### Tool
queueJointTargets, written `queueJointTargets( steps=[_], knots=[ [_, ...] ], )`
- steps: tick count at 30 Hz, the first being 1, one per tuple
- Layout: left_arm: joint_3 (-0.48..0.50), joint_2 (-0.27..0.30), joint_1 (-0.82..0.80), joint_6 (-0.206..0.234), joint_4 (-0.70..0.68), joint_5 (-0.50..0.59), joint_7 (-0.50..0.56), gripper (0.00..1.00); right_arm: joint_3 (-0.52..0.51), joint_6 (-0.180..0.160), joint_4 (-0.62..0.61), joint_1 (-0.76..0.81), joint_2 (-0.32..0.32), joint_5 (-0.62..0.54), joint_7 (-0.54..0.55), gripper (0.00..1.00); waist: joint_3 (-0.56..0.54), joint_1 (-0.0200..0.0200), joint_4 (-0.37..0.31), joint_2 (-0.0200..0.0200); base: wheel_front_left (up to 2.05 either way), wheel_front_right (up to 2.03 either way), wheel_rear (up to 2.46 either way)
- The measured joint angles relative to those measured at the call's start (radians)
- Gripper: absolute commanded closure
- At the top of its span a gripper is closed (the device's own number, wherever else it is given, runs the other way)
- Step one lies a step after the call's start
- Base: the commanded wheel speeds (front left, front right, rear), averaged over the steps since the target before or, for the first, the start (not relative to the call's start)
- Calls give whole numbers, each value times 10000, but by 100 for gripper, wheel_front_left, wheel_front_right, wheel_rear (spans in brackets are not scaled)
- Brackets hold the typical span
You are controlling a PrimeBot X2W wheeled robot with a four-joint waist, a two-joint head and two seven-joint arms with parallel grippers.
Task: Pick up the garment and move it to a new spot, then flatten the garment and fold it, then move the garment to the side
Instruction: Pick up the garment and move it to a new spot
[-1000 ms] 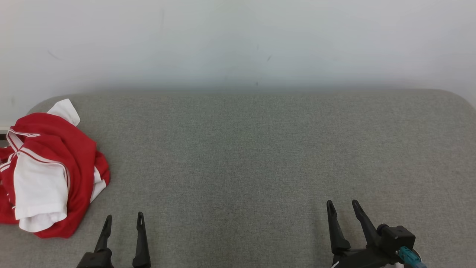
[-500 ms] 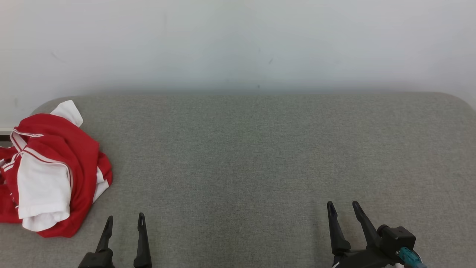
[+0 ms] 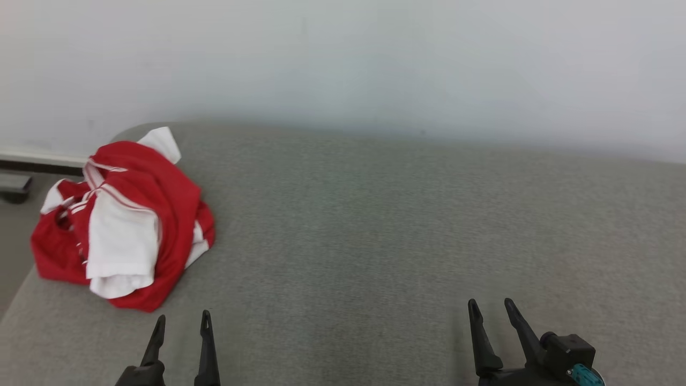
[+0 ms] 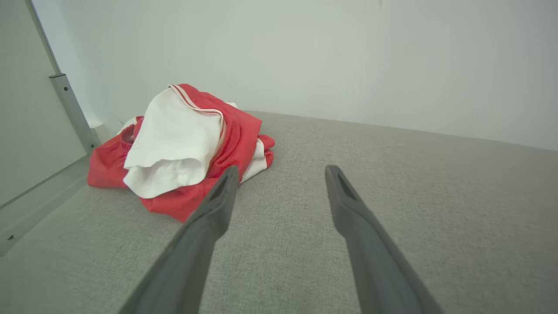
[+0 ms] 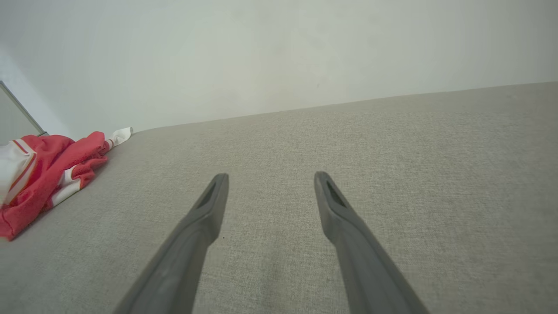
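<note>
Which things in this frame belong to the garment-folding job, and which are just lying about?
Job: red and white garment, crumpled at the surface's left end; grey padded surface beneath it; left tool and right tool, both open, empty.
Just there: white wall; metal rail beside the surface.

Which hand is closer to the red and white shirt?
Left. The left hand is just short of the red and white shirt, not touching; the right hand is far across the grey surface.

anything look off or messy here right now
Only the red and white garment: it lies crumpled in a heap at the left edge of the grey surface, one side seeming to overhang it. Nothing else stands out.
</note>
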Motion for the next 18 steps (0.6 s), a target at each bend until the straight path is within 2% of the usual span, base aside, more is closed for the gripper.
queueJointTargets(
  steps=[18],
  knots=[
    [299, -2, 335, -96, -98, 305, 0, 0, 416, 0, 17, 151, -2, 349, -2, 0, -181, 0, 2759, 0, 0, 0, 0]
  ],
)
